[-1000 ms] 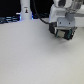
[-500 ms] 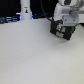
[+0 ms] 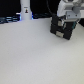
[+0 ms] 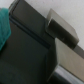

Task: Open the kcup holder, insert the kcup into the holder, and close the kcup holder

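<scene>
The kcup holder [image 3: 62, 28] stands on the tabletop [image 3: 35, 55] near its far edge, toward the exterior view's right. It is a black, boxy unit with squared corners and a matte finish; pale marks show on its front face, too blurred to resolve. The white, blocky tool [image 3: 67, 15] sits directly over the holder's top and covers its upper edge. Whether it touches the unit cannot be told, and the jaws cannot be read as spread or pressed together in either view.

The tabletop is a plain, pale, smooth surface. Open room extends across the near side and toward the exterior view's left of the holder. A white upright post [image 3: 25, 10] with a blue glow at its base stands at the far edge, well apart from the holder.

In the wrist view, a dark, flat surface of the holder [image 4: 30, 55] fills most of the picture, with straight raised edges. A pale grey, rectangular block [image 4: 62, 30] sits against it. A soft teal-green mass [image 4: 5, 25] shows at one border; its identity cannot be told.
</scene>
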